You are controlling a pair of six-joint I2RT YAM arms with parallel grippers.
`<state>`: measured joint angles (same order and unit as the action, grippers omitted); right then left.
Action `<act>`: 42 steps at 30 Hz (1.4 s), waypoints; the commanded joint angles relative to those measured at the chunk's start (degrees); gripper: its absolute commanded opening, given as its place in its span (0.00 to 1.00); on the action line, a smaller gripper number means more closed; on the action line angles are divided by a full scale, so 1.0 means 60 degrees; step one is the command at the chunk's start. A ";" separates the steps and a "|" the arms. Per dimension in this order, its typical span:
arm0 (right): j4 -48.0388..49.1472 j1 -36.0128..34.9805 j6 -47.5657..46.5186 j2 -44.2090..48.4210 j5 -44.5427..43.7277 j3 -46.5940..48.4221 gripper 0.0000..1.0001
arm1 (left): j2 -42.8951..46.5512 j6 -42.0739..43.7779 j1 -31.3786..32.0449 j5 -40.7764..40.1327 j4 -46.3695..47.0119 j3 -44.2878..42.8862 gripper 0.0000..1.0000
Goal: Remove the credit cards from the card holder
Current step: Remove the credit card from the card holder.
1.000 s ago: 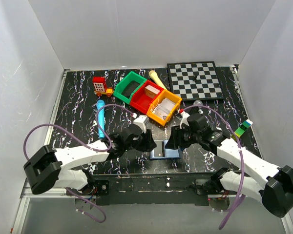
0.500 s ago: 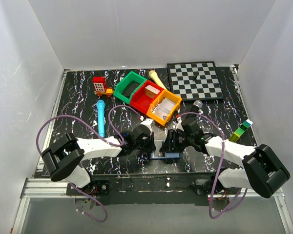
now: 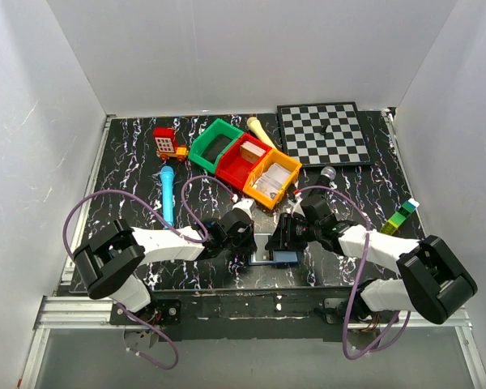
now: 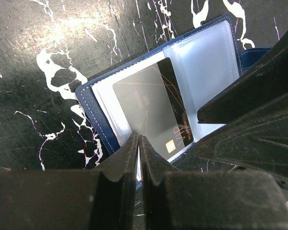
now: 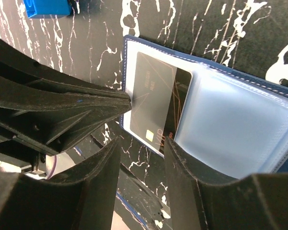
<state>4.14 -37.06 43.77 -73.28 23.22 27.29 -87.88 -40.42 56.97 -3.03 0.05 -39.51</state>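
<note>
I see left gripper (image 4: 138,140) now shut at edge of credit card (image 4: 149,108) inside card holder (image 4: 206,62); right gripper (image 5: 141,143) narrower, still apart over it.

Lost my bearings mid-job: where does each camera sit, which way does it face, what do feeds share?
Top external: high behind the robot, facing down at the table; left arm and right arm show.
Left wrist: on the left arm, facing down past the shut left end effector at the open card holder.
Right wrist: on the right arm, facing down through the open right end effector.
Shared: both wrist views show the dark card in the holder.
</note>
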 commanded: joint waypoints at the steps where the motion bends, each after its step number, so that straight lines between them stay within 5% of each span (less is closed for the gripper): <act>1: 0.0188 0.0126 -0.0014 -0.0238 -0.0091 0.0037 0.48 | -0.0105 -0.0074 0.0041 -0.0184 0.0049 -0.0140 0.05; 13: 0.0320 0.0244 -0.0015 -0.0692 0.0040 0.0052 0.44 | -0.0207 -0.0162 0.0041 -0.0184 0.0035 -0.0022 0.01; 31: 0.0643 0.0273 -0.0014 -0.0854 0.0378 0.0022 0.26 | -0.0486 -0.0279 0.0041 -0.0052 0.0064 0.0198 0.00; 37: 0.0277 0.0405 0.0000 -0.0942 0.0217 0.0052 0.41 | -0.0530 -0.0367 0.0041 -0.0096 0.0050 0.0256 0.00; 42: 0.0393 0.0434 0.0000 -0.0956 0.0333 0.0037 0.36 | -0.0544 -0.0367 0.0056 -0.0096 0.0079 0.0315 0.00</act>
<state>4.84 -34.83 43.79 -78.43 24.38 27.29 -89.93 -42.57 56.99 -3.40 2.52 -39.09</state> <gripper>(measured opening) 0.381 0.009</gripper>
